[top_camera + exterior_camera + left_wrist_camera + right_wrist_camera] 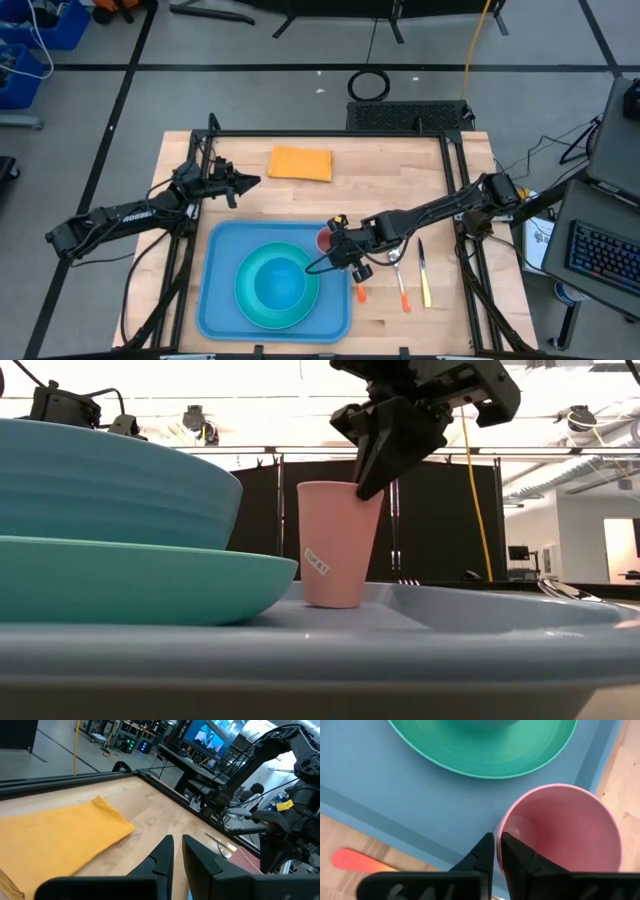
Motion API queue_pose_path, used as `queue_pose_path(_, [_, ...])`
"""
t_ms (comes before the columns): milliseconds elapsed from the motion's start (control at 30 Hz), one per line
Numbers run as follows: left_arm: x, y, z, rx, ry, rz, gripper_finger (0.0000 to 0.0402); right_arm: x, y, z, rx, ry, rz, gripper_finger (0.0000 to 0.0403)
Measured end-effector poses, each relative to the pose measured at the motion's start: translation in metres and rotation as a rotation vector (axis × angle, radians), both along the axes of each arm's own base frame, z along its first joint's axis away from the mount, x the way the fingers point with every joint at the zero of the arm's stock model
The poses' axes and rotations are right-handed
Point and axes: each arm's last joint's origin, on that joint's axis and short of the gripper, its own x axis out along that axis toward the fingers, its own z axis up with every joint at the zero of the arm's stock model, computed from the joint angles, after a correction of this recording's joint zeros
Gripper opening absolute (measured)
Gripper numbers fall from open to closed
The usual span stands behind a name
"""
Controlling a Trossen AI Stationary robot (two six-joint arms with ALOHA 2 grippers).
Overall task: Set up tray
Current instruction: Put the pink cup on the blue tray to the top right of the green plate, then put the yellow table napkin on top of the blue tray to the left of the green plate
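**Pink cup stood on tray, right gripper at its rim**

High view: the tray (215, 290) lay at the worktop's near edge; the left gripper (243, 183) hovered clenched beside a yellow cloth (300, 163).

Low view: the right gripper (368, 482) was at the pink cup's rim, not yet gripping it.

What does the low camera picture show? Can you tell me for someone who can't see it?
A pink cup stands upright on the light-blue tray, with the right gripper at its rim from above, its fingers close together. On the left, a blue bowl sits in a teal plate on the same tray.
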Motion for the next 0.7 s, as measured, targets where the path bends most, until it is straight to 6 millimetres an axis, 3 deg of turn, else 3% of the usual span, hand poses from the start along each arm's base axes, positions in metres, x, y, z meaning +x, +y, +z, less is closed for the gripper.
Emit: queue_pose_path(700, [0.0000, 0.0000, 0.0000, 0.001, 0.000, 0.001, 0.0042, 0.0003, -0.0021, 0.0034, -0.084, -0.039, -0.044, 0.0102])
